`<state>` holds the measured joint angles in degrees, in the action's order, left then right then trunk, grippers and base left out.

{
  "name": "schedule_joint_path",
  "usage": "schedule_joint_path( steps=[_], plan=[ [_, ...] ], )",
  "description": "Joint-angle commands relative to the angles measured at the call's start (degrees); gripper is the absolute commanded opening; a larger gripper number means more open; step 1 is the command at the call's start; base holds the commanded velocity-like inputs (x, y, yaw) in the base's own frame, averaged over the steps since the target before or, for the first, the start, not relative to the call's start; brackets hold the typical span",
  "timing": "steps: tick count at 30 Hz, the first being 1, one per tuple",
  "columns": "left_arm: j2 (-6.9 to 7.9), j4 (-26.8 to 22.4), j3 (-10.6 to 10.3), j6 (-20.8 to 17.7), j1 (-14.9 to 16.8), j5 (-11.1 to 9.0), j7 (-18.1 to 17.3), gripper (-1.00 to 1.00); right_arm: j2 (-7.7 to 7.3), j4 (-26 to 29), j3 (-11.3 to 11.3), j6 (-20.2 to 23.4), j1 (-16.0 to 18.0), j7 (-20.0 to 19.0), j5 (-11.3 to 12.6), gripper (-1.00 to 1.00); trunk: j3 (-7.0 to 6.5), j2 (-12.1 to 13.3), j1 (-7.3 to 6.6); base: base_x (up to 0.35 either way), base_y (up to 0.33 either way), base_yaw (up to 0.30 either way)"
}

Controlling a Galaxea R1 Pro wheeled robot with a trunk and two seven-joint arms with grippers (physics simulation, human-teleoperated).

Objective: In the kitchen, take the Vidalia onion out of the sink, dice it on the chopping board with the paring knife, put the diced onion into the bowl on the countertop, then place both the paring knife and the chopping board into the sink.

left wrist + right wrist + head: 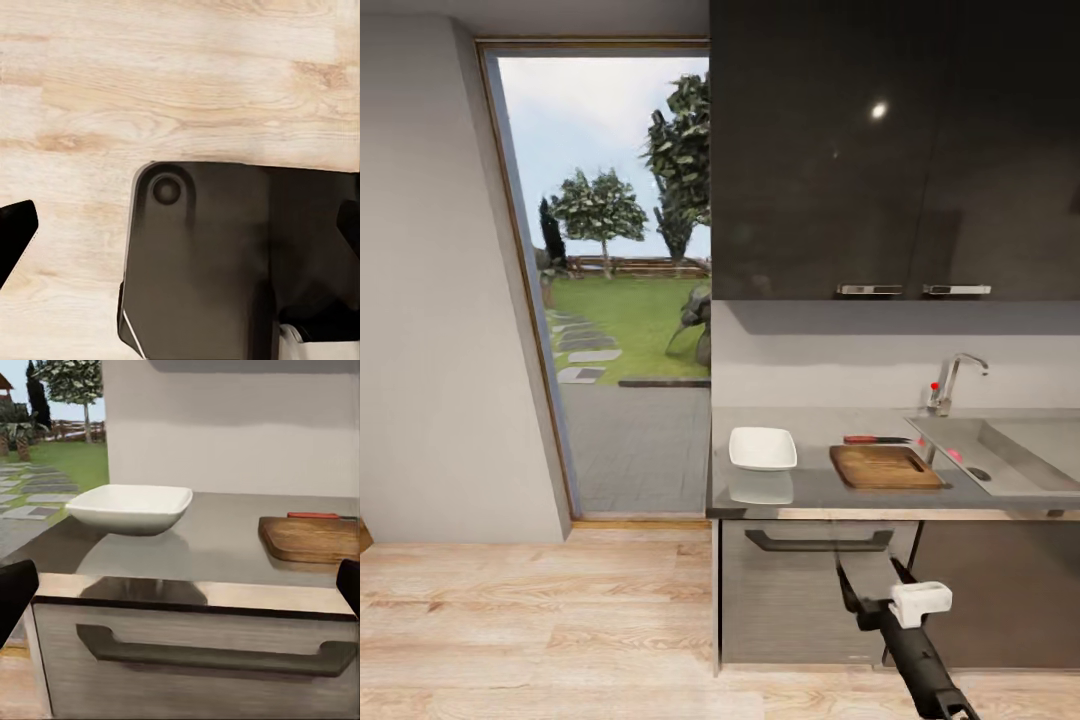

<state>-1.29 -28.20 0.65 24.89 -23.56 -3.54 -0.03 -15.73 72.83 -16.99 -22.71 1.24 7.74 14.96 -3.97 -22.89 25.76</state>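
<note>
One long grey countertop (815,480) runs under dark wall cabinets (890,150), and everything sits relative to it. The sink (1010,455) is set into its far right end, the Vidalia onion (956,455) a small pink ball inside by the left wall. The chopping board (886,466) lies just left of the sink, the bowl (762,448) further left near the counter's end, the paring knife (875,439) just behind the board. The right gripper (180,585), fingers spread wide, faces the counter's drawer front (195,667). The left gripper (180,232) hangs wide above the wood floor (150,82).
</note>
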Motion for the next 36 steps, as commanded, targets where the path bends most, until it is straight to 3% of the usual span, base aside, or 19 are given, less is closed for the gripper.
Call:
schedule_joint_path(
  steps=[1,9,10,13,17,18,25,36],
  plan=[
    [-0.03,-0.5,0.1,0.0,0.2,-0.4,0.0,1.00,-0.09,-0.3,-0.3,-1.7,-1.2,0.6,0.3,1.00,0.00,0.0,0.02,0.000,0.000,0.000],
    [-0.15,-6.0,0.0,-0.3,1.2,-0.7,2.8,1.00,-0.09,-5.2,-0.3,-8.9,-6.1,1.6,0.3,1.00,0.00,0.0,0.02,0.000,0.000,0.000],
    [-0.23,-9.1,0.0,-0.9,1.2,-0.8,3.2,1.00,0.03,-8.9,-0.4,-9.7,-6.4,1.6,0.4,1.00,0.00,0.0,0.02,0.000,0.000,0.000],
    [-0.27,-13.7,0.0,-3.4,1.2,-0.8,3.4,1.00,0.19,-13.1,-0.4,-10.1,-6.6,1.5,0.6,1.00,0.00,0.0,0.02,0.000,0.000,0.000],
    [-0.29,-17.3,0.0,-7.4,1.2,-0.8,3.3,1.00,0.66,-17.6,-0.5,-9.9,-6.7,1.4,0.7,1.00,0.00,0.0,0.02,0.000,0.000,0.000],
    [-0.29,-18.0,-0.1,-8.3,1.2,-0.9,3.2,1.00,1.37,-19.9,-0.5,-9.8,-6.8,1.4,0.7,1.00,0.00,0.0,0.02,0.000,0.000,0.000],
    [-0.27,-16.8,-0.1,-8.7,1.2,-0.9,3.0,1.00,3.36,-24.2,-0.4,-8.9,-6.8,1.5,0.7,1.00,0.00,0.0,0.02,0.000,-0.001,-0.006],
    [-0.29,-16.4,0.0,-8.7,1.2,-0.9,3.2,1.00,3.68,-25.2,-0.4,-8.8,-6.8,1.5,0.8,1.00,0.00,0.0,0.02,0.000,-0.227,-0.073]
  ],
)
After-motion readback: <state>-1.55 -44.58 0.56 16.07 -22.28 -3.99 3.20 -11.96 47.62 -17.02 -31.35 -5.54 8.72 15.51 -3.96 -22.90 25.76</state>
